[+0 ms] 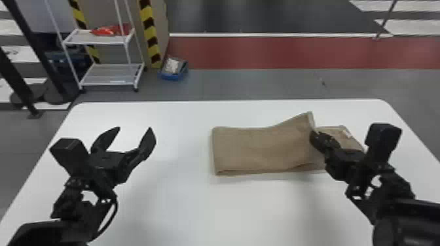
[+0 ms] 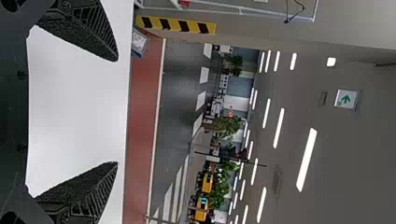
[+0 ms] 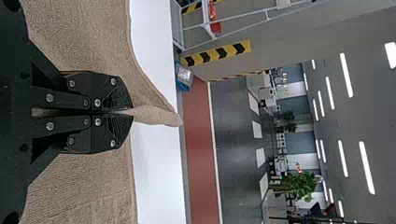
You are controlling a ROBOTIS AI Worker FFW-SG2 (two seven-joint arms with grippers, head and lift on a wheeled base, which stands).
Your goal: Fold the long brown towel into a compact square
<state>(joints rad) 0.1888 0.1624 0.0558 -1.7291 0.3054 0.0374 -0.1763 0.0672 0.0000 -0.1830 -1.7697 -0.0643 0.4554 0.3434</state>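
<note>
The brown towel (image 1: 262, 147) lies folded on the right half of the white table, its upper layer raised at the right end, with a lower layer and small tag to the right of that. At this raised edge my right gripper (image 1: 315, 135) is shut on the towel. In the right wrist view, the right gripper (image 3: 130, 112) pinches a fold of the towel (image 3: 74, 42) between its fingertips. My left gripper (image 1: 135, 131) is open above the table's left part, away from the towel. Nothing is between the fingers of the left gripper (image 2: 116, 112) in the left wrist view.
The white table (image 1: 183, 202) reaches under both arms, its far edge beyond the towel. On the floor behind stand a white wheeled rack (image 1: 108, 73) holding a red item and a blue bin (image 1: 173, 77), near a post with yellow and black stripes (image 1: 151, 36).
</note>
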